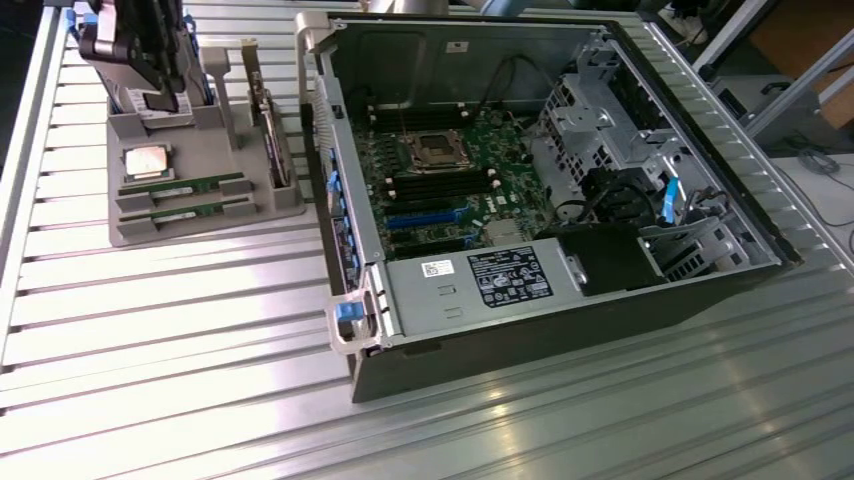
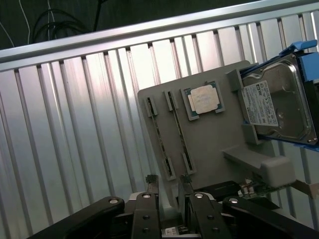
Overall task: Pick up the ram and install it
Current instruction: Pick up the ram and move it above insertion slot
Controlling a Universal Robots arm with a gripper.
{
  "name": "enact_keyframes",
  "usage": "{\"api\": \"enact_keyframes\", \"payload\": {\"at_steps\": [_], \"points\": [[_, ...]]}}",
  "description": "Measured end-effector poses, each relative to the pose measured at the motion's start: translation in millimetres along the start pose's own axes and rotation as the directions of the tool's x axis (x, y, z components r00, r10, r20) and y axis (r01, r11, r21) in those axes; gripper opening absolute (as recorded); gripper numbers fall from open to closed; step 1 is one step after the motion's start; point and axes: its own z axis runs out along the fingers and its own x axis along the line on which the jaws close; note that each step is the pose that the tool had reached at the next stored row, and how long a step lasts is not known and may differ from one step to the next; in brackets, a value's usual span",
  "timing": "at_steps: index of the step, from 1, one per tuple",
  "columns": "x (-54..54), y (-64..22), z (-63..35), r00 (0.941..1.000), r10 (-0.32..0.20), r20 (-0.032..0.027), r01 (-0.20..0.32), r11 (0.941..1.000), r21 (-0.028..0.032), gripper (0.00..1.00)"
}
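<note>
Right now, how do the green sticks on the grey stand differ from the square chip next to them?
The sticks are long, thin and green; the chip is square and silvery. The sticks sit in narrow slots; the chip lies flat. There are two sticks but one chip. Both rest on the same grey stand.

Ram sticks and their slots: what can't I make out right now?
- Ram sticks: wrist view, seen edge-on in the holder, so chips and sticker are hidden.
- Memory slots: exterior view, too small to tell how the latches stand.
- Gripper: exterior view, upper part cut off by the top edge.
</note>
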Motion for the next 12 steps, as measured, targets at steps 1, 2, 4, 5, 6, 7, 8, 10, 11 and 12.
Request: {"api": "enact_keyframes", "payload": {"at_steps": [1, 2, 4, 5, 6, 7, 8, 10, 11, 12], "points": [[0.0, 0.0, 0.2, 1.0, 0.0, -0.0001, 0.0, 1.0, 0.0, 0.3], [0.0, 0.0, 0.5, 1.0, 0.0, -0.0001, 0.0, 1.0, 0.0, 0.3], [0.1, -0.1, 1.3, 1.0, 0.0, -0.0001, 0.0, 1.0, 0.0, 0.3], [0.1, -0.1, 1.6, 1.0, 0.0, -0.0001, 0.0, 1.0, -0.0001, 0.3], [0.2, -0.1, 2.0, 1.0, 0.0, 0.0, 0.0, 1.0, 0.0, 0.3], [0.3, -0.1, 2.3, 1.0, 0.0, 0.0, 0.0, 1.0, 0.0, 0.3], [0.3, -0.2, 2.7, 1.0, 0.0, 0.0, 0.0, 1.0, 0.0, 0.3], [0.4, -0.2, 3.5, 1.0, 0.0, -0.0001, 0.0, 1.0, 0.0, 0.3], [0.4, -0.3, 3.7, 1.0, 0.0, 0.0, 0.0, 1.0, 0.0, 0.3], [0.4, -0.3, 4.0, 1.0, 0.0, 0.0, 0.0, 1.0, 0.0, 0.3]]}}
